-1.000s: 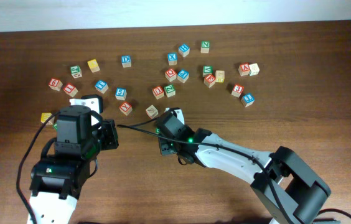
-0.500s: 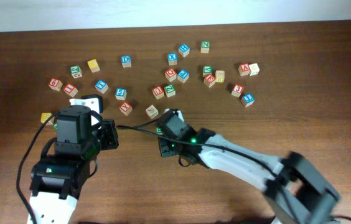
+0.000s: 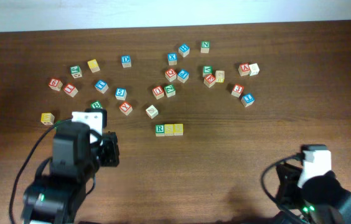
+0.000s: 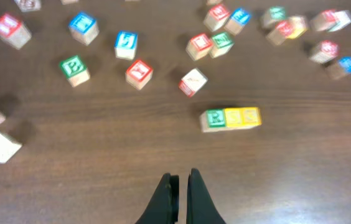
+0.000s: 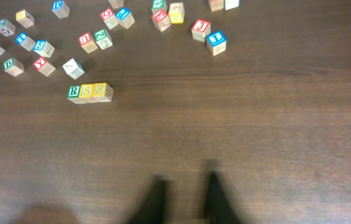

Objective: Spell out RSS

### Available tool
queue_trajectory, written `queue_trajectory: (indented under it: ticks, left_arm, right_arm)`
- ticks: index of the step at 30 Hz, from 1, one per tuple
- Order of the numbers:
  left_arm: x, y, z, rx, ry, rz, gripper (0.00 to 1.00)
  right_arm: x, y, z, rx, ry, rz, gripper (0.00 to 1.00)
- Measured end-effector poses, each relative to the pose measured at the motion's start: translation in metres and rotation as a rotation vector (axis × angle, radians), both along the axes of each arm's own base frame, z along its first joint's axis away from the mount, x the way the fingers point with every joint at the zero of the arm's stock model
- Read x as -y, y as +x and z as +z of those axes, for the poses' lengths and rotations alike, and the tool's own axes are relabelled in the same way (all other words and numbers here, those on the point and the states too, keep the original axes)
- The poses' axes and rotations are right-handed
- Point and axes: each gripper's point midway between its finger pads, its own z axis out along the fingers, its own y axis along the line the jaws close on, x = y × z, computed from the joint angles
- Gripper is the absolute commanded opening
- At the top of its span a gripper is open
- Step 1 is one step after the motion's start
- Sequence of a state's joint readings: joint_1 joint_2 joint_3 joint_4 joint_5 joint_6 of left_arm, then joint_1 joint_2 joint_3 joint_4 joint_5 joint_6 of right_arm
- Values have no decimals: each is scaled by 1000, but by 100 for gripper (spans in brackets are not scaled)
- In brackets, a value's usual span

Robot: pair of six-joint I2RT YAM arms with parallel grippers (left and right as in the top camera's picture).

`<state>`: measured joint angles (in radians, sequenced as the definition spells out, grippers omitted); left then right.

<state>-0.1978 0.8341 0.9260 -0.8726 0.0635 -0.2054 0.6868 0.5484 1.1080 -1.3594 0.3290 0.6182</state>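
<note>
Three cubes stand touching in a row in the middle of the table: a green R cube [image 3: 160, 129], then two yellow cubes [image 3: 169, 129] [image 3: 178, 128]. The row also shows in the left wrist view [image 4: 230, 118] and in the right wrist view [image 5: 89, 92], where it reads R S S. My left gripper [image 4: 180, 180] is shut and empty, raised over bare table left of the row. My right gripper [image 5: 185, 180] is blurred, its fingers apart and empty, far to the lower right of the row. The right arm [image 3: 309, 186] is at the table's front right.
Several loose letter cubes lie scattered across the far half of the table, such as a pale cube [image 3: 152, 111] just above the row, a red one [image 3: 125, 107] and a yellow one [image 3: 47, 117] at the far left. The left arm [image 3: 79, 149] is at front left.
The right arm has pulled back from the row to the table's front right corner, leaving the three cubes in line. The left arm has shifted slightly to the front.
</note>
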Motion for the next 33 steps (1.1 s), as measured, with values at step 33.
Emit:
queue_trajectory:
  ticks: [33]
  left_arm:
    - [-24, -42, 18, 522, -6, 32, 99]
  right_arm:
    - [10, -6, 0, 12, -2, -23, 98]
